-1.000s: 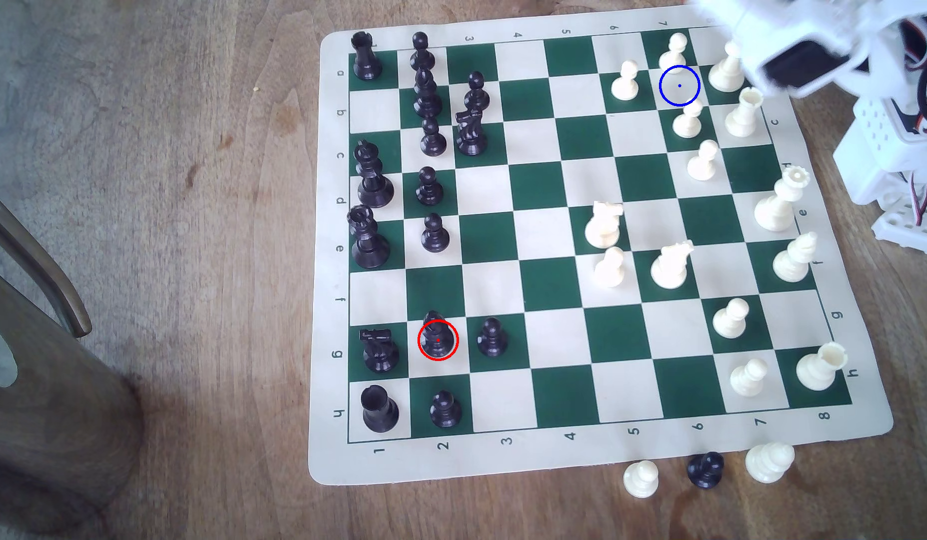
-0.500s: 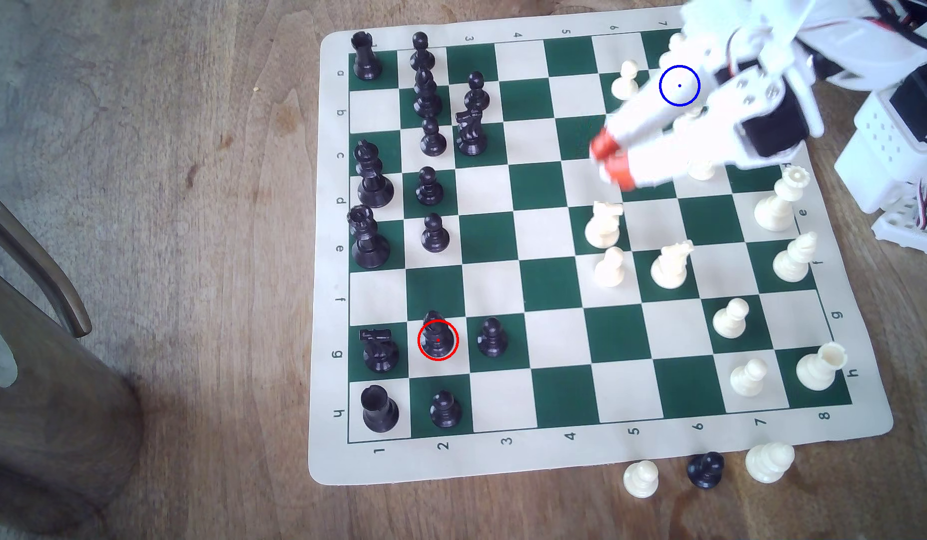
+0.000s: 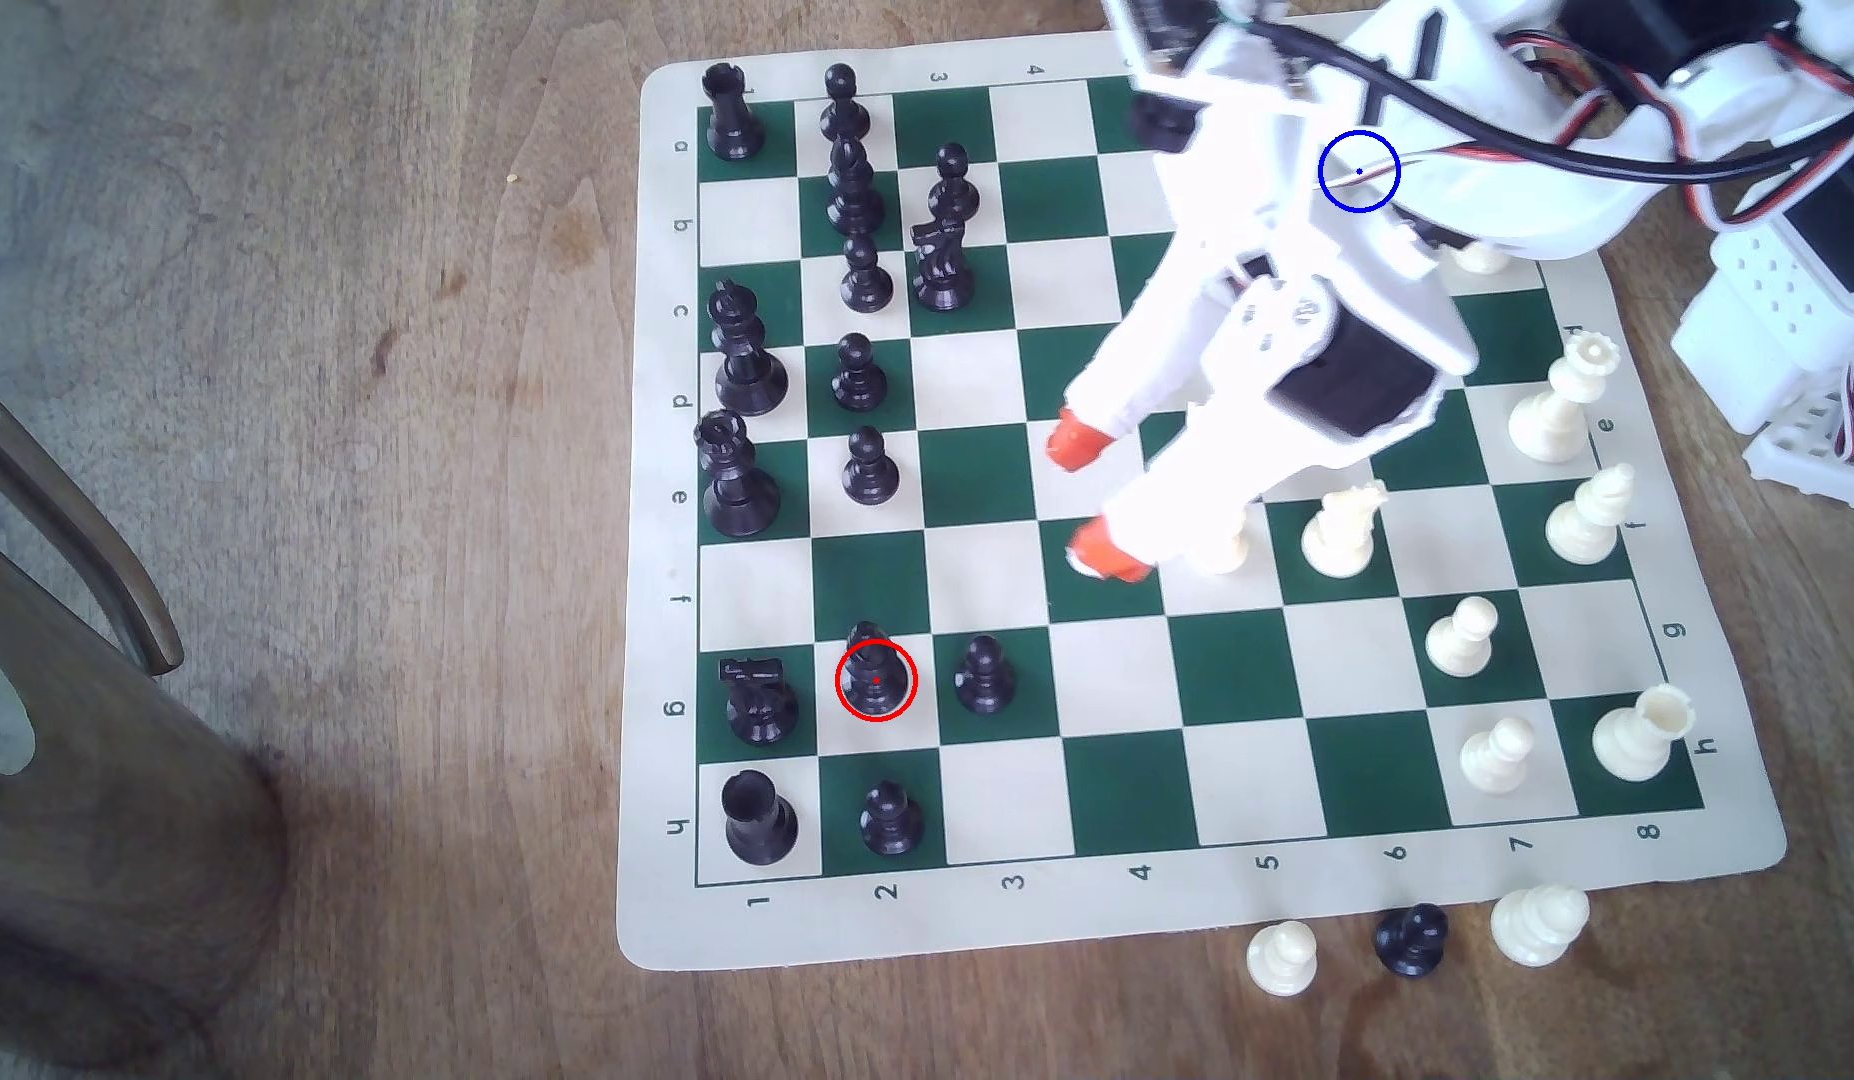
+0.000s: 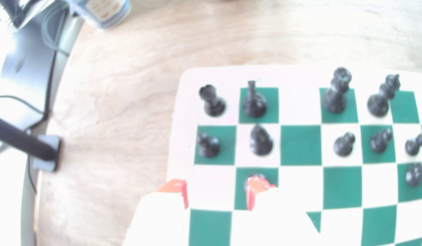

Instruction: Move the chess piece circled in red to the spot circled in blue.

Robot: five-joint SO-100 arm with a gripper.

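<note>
Over the middle of the board, your gripper hangs with its two orange-tipped fingers spread well apart and nothing between them. The chess piece you want stands upright inside the red ring, on a cream square near the board's corner at the exterior view's lower left. A black knight sits just beside it toward the board's edge, and a black pawn just beside it on the other side. From your fingertips the piece lies down and to the exterior view's left, a couple of squares off, so you must judge the reach along that diagonal. In the wrist view it shows as a dark rounded shape one square beyond the pawn that sits behind one orange tip. The spot, marked by the blue ring, lies far behind you at the upper right of the exterior view, with the arm's white body and cables over it now. The tight neighbours are likely your main hazard when you close.
</note>
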